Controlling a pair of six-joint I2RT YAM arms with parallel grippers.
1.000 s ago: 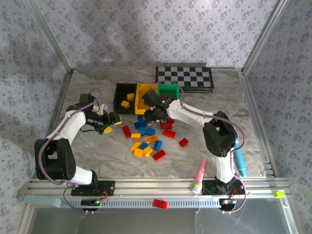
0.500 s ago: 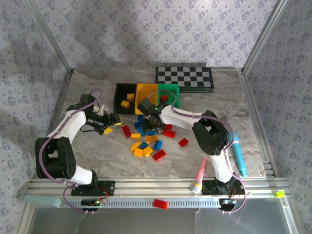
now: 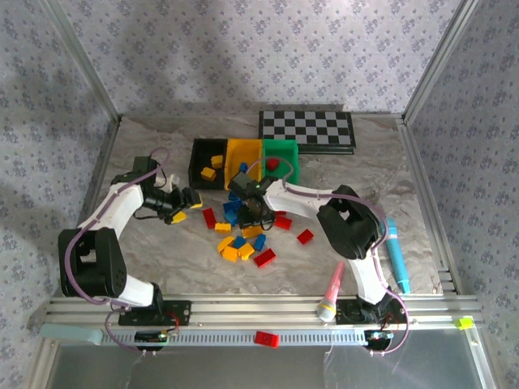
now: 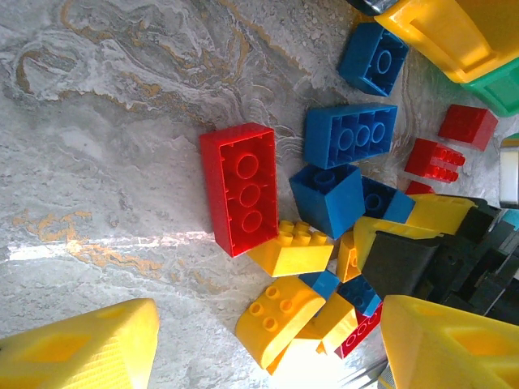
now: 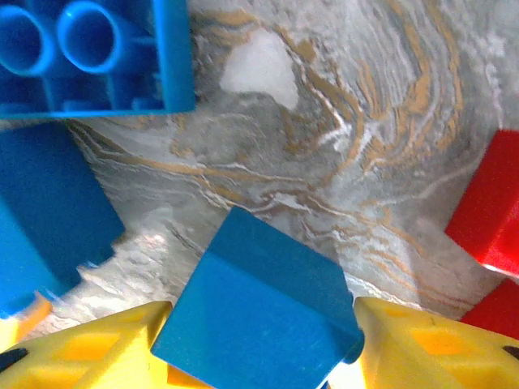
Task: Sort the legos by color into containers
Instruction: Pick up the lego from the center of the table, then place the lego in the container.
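Three open-topped plastic bins stand in a touching row on the marbled grey table (image 3: pixel 422 178): the rectangular yellow plastic bin (image 3: pixel 243 143) in the middle, the black plastic bin (image 3: pixel 195 162) against its left side and the green plastic bin (image 3: pixel 292 158) against its right. A small blue brick (image 3: pixel 242 168) shows inside the yellow bin, two yellow bricks (image 3: pixel 208 173) in the black bin, a single red brick (image 3: pixel 273 164) in the green. Just in front of the yellow bin lies the loose heap of small studded plastic legos (image 3: pixel 242 235) in red, yellow and blue. The right gripper (image 5: pixel 261 312) is down in that heap, its yellow fingers (image 5: pixel 422 348) half apart on either side of a tilted blue plastic brick (image 5: pixel 243 275) that fills the gap between them; whether they pinch it cannot be told. The left gripper (image 4: pixel 269 312) hovers in front of and to the left of the yellow bin, its own yellow fingers (image 4: pixel 89 348) set wide with nothing held, near a long red plastic brick (image 4: pixel 242 188) lying underside up. A black-and-white checkerboard (image 3: pixel 306 130) lies behind and to the right of the yellow bin. A pink marker pen (image 3: pixel 332 288) and a teal marker pen (image 3: pixel 395 255) lie well in front and to its right, and a lone red brick (image 3: pixel 265 339) sits on the metal rail (image 3: pixel 211 334) far in front of it.
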